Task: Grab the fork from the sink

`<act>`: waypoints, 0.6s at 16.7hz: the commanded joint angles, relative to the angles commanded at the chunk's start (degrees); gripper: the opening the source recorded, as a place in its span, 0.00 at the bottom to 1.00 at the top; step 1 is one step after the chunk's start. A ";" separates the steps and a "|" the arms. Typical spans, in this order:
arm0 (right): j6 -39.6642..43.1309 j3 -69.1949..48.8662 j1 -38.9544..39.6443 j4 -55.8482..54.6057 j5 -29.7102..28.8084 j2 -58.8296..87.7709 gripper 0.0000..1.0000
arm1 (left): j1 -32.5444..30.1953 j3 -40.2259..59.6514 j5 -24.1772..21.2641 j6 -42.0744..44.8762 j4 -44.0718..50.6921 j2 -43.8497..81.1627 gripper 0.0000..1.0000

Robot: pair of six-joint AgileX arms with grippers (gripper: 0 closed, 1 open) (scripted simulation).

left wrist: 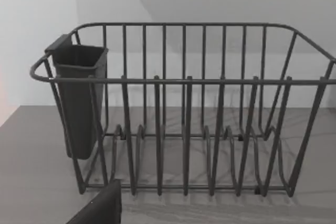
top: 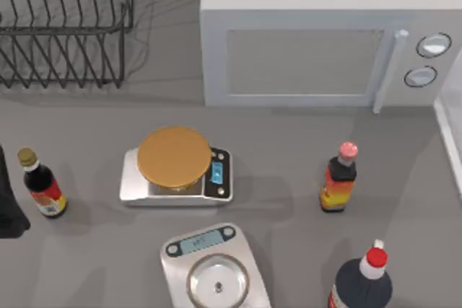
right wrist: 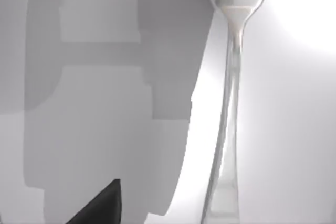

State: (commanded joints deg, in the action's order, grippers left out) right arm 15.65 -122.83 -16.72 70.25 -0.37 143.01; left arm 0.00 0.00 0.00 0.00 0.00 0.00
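Fork [right wrist: 231, 103] lies on the pale sink [right wrist: 294, 129] floor, close beside my right pincer; I cannot tell its state.

Fork in sink
Shiny silver fork [right wrist: 227, 108] lies flat on pale white sink [right wrist: 294, 129] floor, slim handle widening to rounded neck; sink rim [top: 449, 135] at worktop's right edge.

A rendered kitchen counter: a white microwave [top: 317, 48] at the back, a wire dish rack [top: 65, 27] beside it, two kitchen scales [top: 177, 171], sauce bottles [top: 339, 178], and a pale sink rim [top: 449, 135] at the right edge.
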 joint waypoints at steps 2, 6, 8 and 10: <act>-0.03 2.82 -0.05 -5.28 -0.03 2.08 1.00 | 0.00 0.00 0.00 0.00 0.00 0.00 1.00; -0.07 8.87 -0.16 -16.92 -0.08 6.70 1.00 | 0.00 0.00 0.00 0.00 0.00 0.00 1.00; -0.08 10.92 -0.22 -20.06 -0.10 8.41 1.00 | 0.00 0.00 0.00 0.00 0.00 0.00 1.00; -0.08 11.47 -0.23 -20.79 -0.11 8.89 1.00 | 0.00 0.00 0.00 0.00 0.00 0.00 1.00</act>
State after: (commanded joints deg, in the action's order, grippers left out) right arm 15.58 -111.37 -16.95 49.46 -0.48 151.90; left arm 0.00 0.00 0.00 0.00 0.00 0.00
